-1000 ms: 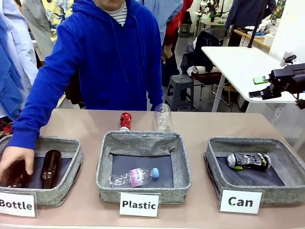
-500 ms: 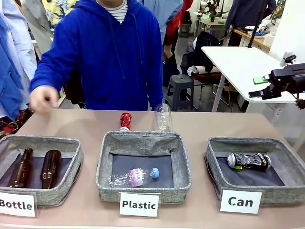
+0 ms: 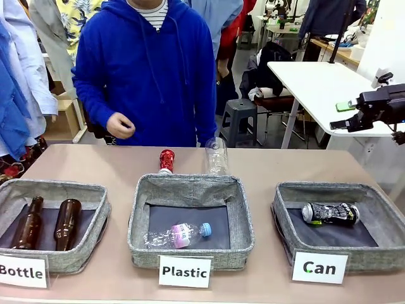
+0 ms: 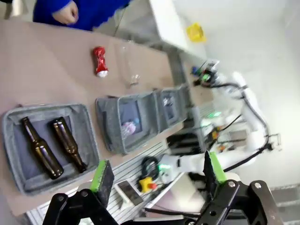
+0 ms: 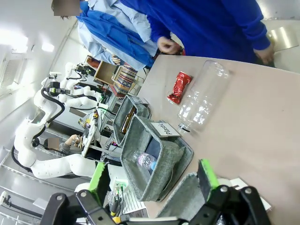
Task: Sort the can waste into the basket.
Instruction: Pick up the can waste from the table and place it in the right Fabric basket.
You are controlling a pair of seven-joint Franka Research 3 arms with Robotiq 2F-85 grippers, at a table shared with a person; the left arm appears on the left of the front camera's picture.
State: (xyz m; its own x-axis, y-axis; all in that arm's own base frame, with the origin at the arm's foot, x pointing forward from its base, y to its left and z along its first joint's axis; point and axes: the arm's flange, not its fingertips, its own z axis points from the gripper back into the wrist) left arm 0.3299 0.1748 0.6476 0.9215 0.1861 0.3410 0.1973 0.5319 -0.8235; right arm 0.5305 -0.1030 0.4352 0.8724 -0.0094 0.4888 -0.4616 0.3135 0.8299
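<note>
Both the left hand (image 4: pixel 157 169) and the right hand (image 5: pixel 152 178) gape wide, grasping nothing.

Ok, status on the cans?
Left gripper, right gripper open, empty. Black can in Can basket. Red can on table behind Plastic basket, clear bottle beside it.

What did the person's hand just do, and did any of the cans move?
The person's hand left a brown bottle lying in the Bottle basket, then pulled back up to the person's chest. The rest stayed put: the red can on the table and the black-and-silver can in the Can basket.
</note>
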